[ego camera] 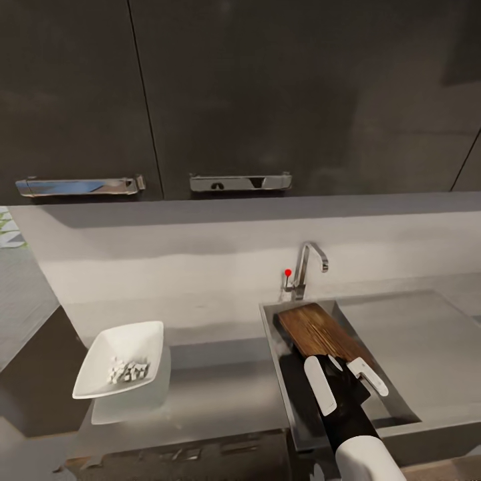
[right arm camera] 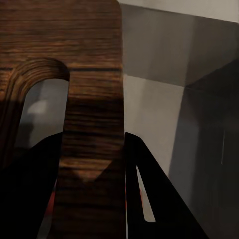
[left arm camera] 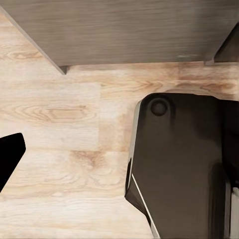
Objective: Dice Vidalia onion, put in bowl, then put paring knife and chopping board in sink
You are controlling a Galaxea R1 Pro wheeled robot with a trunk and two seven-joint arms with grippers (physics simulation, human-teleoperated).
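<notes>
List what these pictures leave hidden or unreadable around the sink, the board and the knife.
- Paring knife: not identifiable; in the right wrist view a red sliver beneath the chopping board may be its handle.
- Sink floor and drain: head view, covered by the board and right gripper.
- Bowl contents: head view, small pale bits, too small to name.

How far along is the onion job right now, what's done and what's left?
Diced white pieces already lie in the bowl on the countertop. The right gripper has the chopping board between its fingers, with the board slanting into the sink. Letting go of the board is left. The paring knife cannot be confirmed: a red glint under the board in the right wrist view may be it.
</notes>
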